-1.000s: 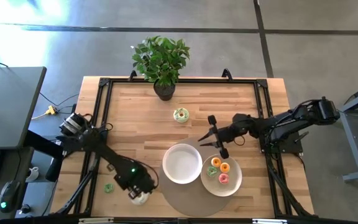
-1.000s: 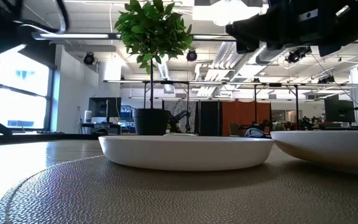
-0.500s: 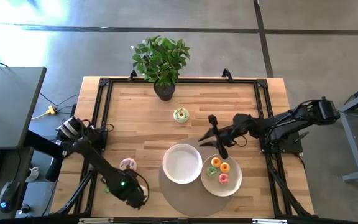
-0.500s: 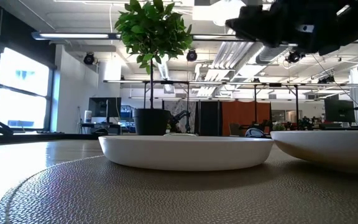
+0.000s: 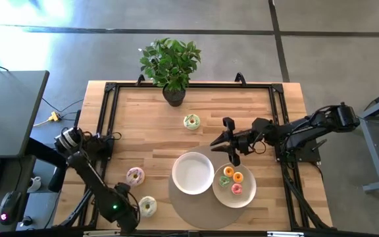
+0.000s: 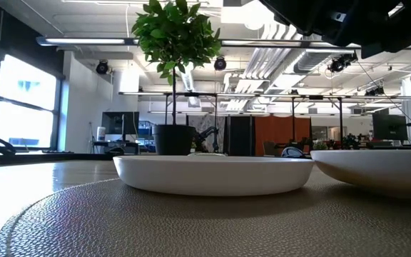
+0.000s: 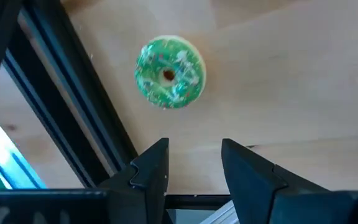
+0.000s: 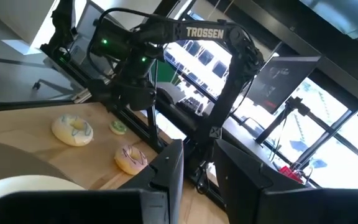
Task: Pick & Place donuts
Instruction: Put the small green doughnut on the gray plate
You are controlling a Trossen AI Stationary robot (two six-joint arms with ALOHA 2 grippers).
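Observation:
Three donuts lie flat on the wood at the near left: a pink donut (image 5: 135,176), a cream donut (image 5: 148,206) and a small green donut (image 7: 169,73). My left gripper (image 7: 194,155) hovers open just short of the green donut, near the table's left frame rail, with nothing between its fingers. Another cream-and-green donut (image 5: 191,122) lies toward the far middle. Four donuts sit on the right white plate (image 5: 245,197). My right gripper (image 5: 217,145) hangs above the table beyond that plate, fingers apart and empty.
An empty white plate (image 5: 193,172) and the filled plate stand on a round grey mat (image 5: 196,214). A potted plant (image 5: 171,66) stands at the far edge. Black frame rails (image 5: 104,118) border the table. Bare wood lies between the far donut and the left rail.
My left gripper has drawn away from the cream donut toward the table's left edge; the cream and pink donuts, covered by the arm before, now lie in the open. My right gripper has risen a little.

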